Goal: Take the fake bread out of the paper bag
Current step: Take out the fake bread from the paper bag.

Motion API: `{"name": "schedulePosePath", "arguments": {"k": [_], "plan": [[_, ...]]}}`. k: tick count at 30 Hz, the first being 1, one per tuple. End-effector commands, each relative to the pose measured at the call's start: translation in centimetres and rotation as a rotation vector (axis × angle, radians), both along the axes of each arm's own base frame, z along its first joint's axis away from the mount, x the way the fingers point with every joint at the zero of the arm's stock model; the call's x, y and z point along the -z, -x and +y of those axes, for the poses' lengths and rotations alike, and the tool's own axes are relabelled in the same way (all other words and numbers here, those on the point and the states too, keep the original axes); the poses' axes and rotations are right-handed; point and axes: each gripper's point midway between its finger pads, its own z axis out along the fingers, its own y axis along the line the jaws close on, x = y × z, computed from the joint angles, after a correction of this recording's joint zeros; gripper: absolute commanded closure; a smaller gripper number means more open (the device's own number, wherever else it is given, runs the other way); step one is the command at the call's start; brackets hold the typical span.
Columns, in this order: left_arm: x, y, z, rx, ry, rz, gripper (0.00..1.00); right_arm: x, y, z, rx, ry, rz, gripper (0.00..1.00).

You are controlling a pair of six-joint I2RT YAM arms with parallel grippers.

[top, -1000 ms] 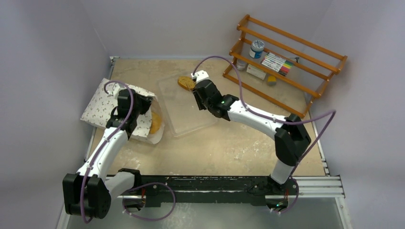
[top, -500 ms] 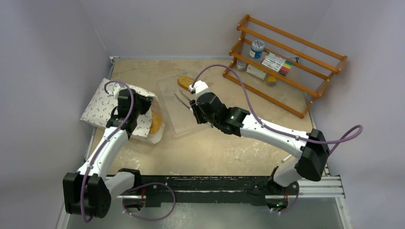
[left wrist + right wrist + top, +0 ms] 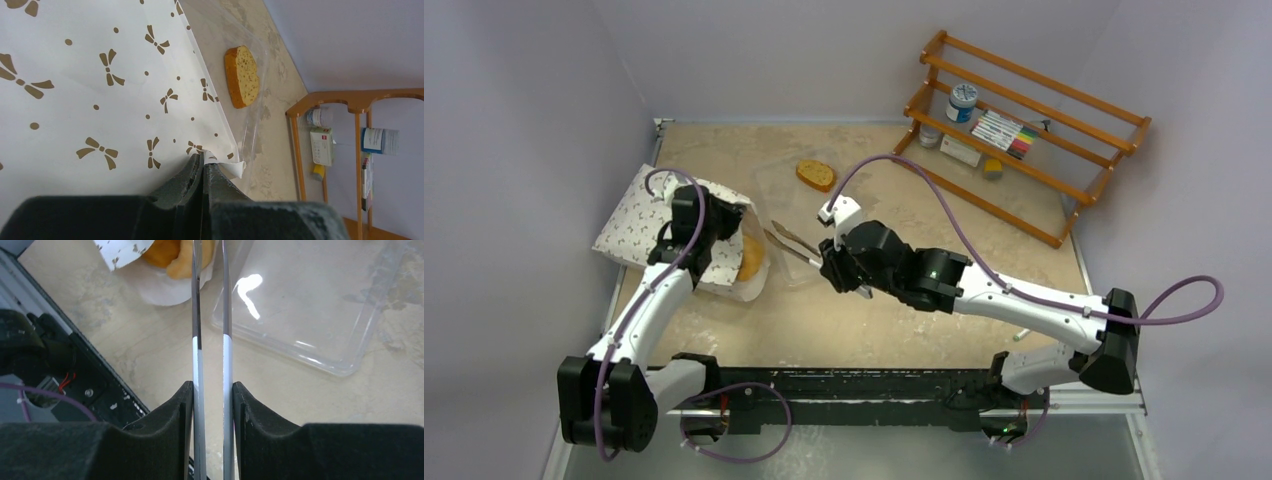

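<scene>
— Beige, mottled table (image 3: 904, 310), with a wooden rack (image 3: 1024, 130) at the far right. Where is the fake bread (image 3: 750, 257)?
— Golden pieces of it sit in the mouth of the paper bag (image 3: 629, 215) on the left. A brown slice (image 3: 815, 175) lies in the clear tray (image 3: 310, 300), well apart from the bag.
— And the left jaws?
— Pressed together, pinching the bag's edge by its opening.
— The right jaws?
— Clamped on the handle end of the metal tongs (image 3: 789, 243). The tong arms stand slightly apart, with the tips pointing at the golden pieces. Whether they touch, I cannot tell.
</scene>
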Motion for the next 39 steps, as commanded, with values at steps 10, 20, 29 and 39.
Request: {"name": "schedulePosePath", "arguments": {"k": [10, 20, 29, 39], "plan": [[-3.4, -1.2, 0.1, 0.018, -0.007, -0.09, 1.0, 0.4, 3.0, 3.4, -0.134, -0.06, 0.045, 0.67], [-3.9, -1.0, -0.1, 0.04, -0.022, -0.085, 1.0, 1.4, 1.8, 5.8, -0.124, -0.041, 0.045, 0.66], [-3.6, -0.6, -0.3, 0.055, -0.023, -0.071, 1.0, 0.9, 1.1, 7.5, -0.139, -0.041, 0.025, 0.64], [-3.4, -0.3, -0.5, 0.066, -0.017, -0.067, 1.0, 0.1, -0.8, 8.4, -0.099, -0.014, -0.031, 0.6]]}}
